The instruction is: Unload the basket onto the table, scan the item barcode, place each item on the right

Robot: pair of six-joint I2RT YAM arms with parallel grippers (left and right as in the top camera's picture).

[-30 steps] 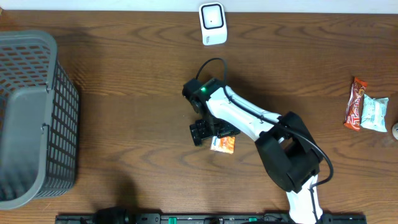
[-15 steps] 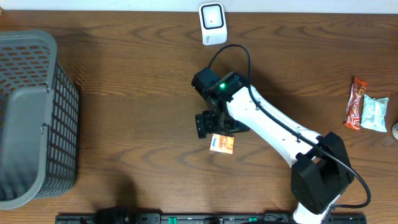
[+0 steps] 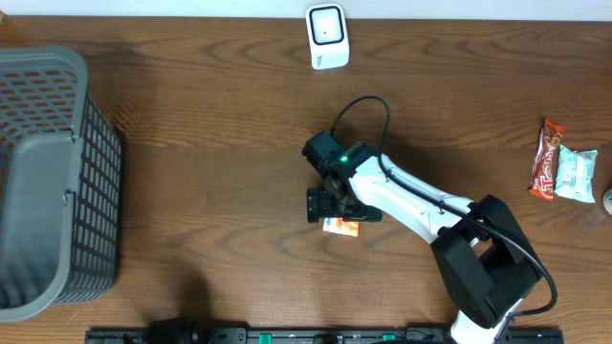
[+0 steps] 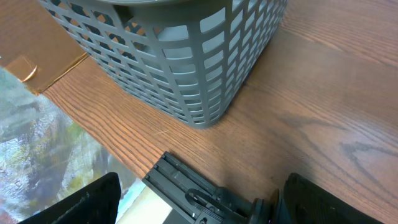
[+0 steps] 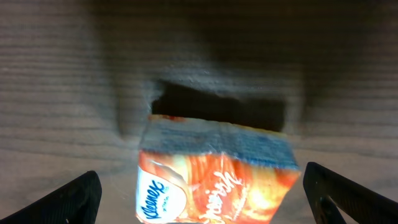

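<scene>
From overhead, the wooden table [image 3: 191, 162] carries a grey basket [image 3: 53, 182] at its left edge, a white scanner [image 3: 327, 36] at the middle of the far edge, and two snack packets [image 3: 559, 164] side by side near the right edge. The white right arm reaches in from the near right, and the right gripper [image 3: 339, 212] hangs over a small orange pack [image 3: 342, 227] near the table's centre, well apart from the scanner. The black gripper body covers part of the pack; only its near edge shows. A black rail [image 3: 287, 336] runs along the near edge of the table. In the left wrist view, the left gripper [image 4: 205, 208] stands wide open with nothing between its fingers [image 4: 87, 202]. It looks down on the basket's corner [image 4: 186, 62], the bare wood beside it and the rail below; past the table edge the background is blurred. In the right wrist view, the pack fills the lower middle of the picture: an orange tissue pack [image 5: 214, 174] with a Kleenex logo and a blue-grey far edge, lying on the wood and casting a dark shadow behind it. The right gripper [image 5: 208, 199] is spread wide, one fingertip [image 5: 68, 199] on each side of the pack, both clear of its sides, so the pack is straddled and not gripped. No barcode can be made out on the face that shows.
</scene>
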